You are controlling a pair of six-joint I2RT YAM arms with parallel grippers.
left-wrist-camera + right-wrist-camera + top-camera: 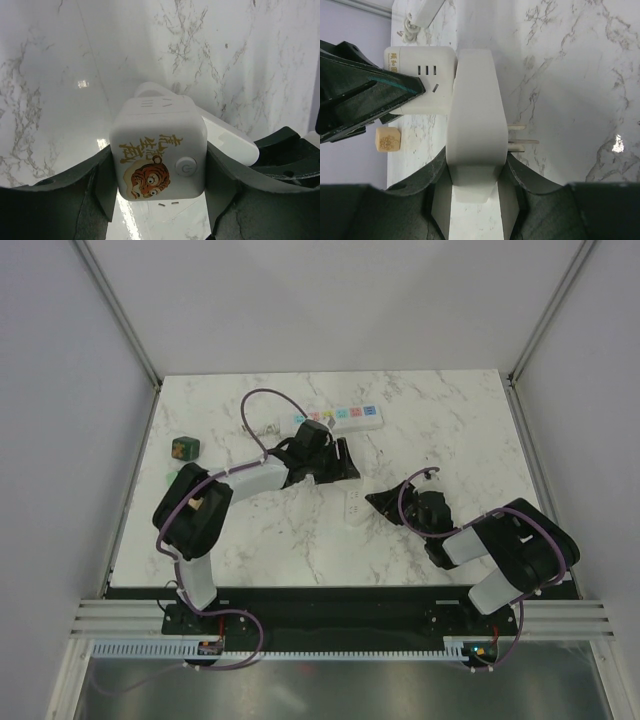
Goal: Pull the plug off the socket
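Left claw [162, 190] grips the cube [157, 145] by two opposite sides, and right claw [475, 195] pinches the block [472, 115] at one narrow end. We see these two white pieces joined face to face near the middle of the table [450, 440], well off every edge. A small tan cube [185, 448] sits alone near the left edge, close to the wall, its orange mark showing from above, well apart from the socket [340, 418]. The socket lies near the far edge with its long axis running left to right and its cord [409, 31] at the left end; the left arm crosses over its near-left part. Pins [520, 141] jut from the block's side away from the cube. The tan cube [387, 139] rests on the marble far from the left claw.
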